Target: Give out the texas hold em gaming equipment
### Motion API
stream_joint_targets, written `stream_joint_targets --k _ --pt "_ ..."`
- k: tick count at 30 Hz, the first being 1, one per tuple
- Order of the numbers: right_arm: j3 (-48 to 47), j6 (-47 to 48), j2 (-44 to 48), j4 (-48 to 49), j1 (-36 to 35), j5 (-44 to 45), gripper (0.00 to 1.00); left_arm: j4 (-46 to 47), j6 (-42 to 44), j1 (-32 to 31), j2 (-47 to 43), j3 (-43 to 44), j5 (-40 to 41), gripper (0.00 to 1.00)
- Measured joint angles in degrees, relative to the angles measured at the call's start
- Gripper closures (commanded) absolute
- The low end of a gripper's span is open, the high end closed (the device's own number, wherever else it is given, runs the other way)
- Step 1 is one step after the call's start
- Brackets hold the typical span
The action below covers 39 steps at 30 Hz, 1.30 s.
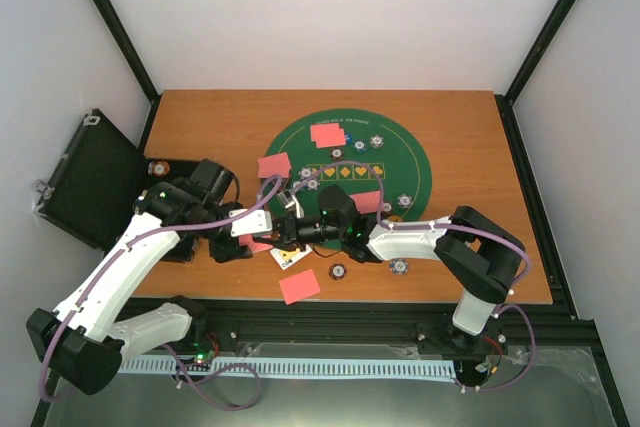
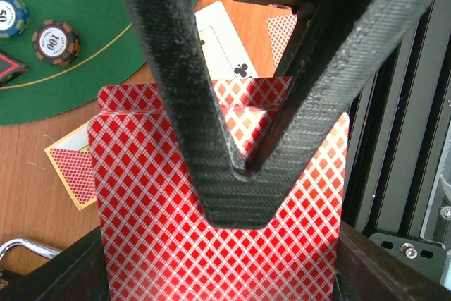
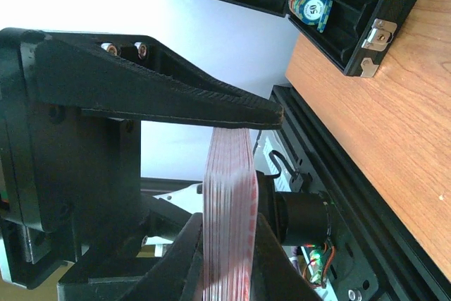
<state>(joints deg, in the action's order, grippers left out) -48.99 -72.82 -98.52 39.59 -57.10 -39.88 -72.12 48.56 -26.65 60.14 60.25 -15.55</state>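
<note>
My right gripper point(image 1: 288, 231) is shut on a deck of red-backed cards point(image 3: 229, 209), seen edge-on between its fingers point(image 3: 232, 107). My left gripper point(image 2: 239, 174) is partly open, its fingertips lying against the red back of the deck's top card point(image 2: 176, 244). The two grippers meet at the table's front left point(image 1: 258, 243). Single red-backed cards lie at the far side of the mat point(image 1: 326, 133), its left rim point(image 1: 274, 165), its right part point(image 1: 368, 201) and the front edge point(image 1: 299, 286). A face-up club card point(image 2: 225, 44) lies under the grippers. Striped chips point(image 2: 53, 40) sit on the green mat point(image 1: 400, 162).
The black hinged case point(image 1: 90, 182) lies open at the left edge, with a chip stack point(image 3: 310, 6) inside. More chips lie near the front point(image 1: 339, 271) point(image 1: 399, 266). A black red-edged marker point(image 2: 8, 65) is on the mat. A black rail point(image 1: 380, 322) runs along the front.
</note>
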Motion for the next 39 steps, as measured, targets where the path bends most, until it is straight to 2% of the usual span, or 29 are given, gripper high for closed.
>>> stream_joint_targets --k 1,3,7,11,15,23,39 --pt "0.0 0.2 0.0 -0.2 0.0 0.0 0.95 -0.1 0.0 0.0 0.0 0.0 0.1 0.47" --pt "0.0 1.0 0.0 -0.7 0.0 0.2 0.84 -0.3 0.0 0.0 0.0 0.2 0.1 0.53" --pt "-1.0 3.4 0.0 -3.7 -0.1 0.3 0.7 -0.9 0.2 0.0 0.0 0.2 0.2 0.71" --pt "-1.4 4.7 0.0 -5.6 -0.1 0.3 0.65 -1.2 0.4 0.0 0.0 0.2 0.3 0.74" --pt "-1.9 4.3 -0.1 -5.8 -0.1 0.2 0.51 -1.2 0.6 0.0 0.0 0.2 0.6 0.77" --pt "-2.5 3.1 -2.2 -4.1 -0.1 -0.3 0.47 -1.3 0.9 0.0 0.0 0.2 1.1 0.77" --pt "-3.8 6.7 -3.2 -8.1 1.8 -2.6 0.49 -1.4 1.2 0.0 0.1 0.2 2.3 0.78"
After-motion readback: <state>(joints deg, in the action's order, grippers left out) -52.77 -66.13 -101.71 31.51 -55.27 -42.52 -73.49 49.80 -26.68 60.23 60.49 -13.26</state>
